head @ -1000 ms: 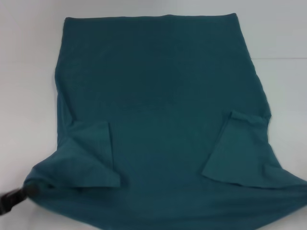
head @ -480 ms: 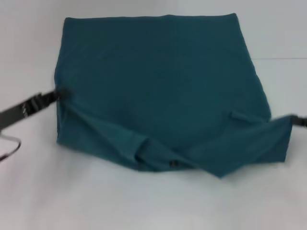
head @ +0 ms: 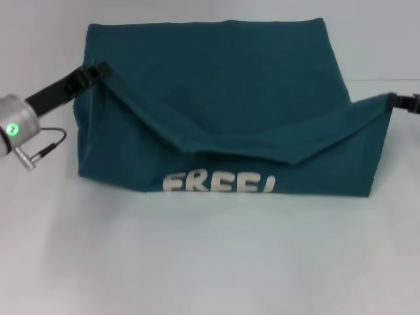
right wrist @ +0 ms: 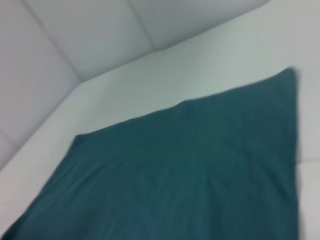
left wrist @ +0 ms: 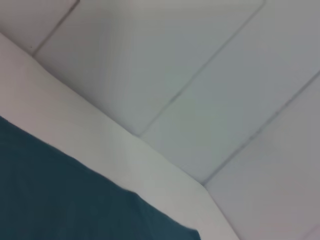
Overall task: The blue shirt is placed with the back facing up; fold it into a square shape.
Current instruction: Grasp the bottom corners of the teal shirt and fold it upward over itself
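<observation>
Head view: blue shirt half-folded, lettered.

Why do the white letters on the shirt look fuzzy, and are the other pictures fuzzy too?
Head view: the white letters on the blue shirt are soft-edged and cut off by the fold, but they can still be read. Right wrist view: the whole picture is smeared, with the shirt's edge fuzzy. Left wrist view: sharper, with the table edge and floor lines fairly crisp.
</observation>
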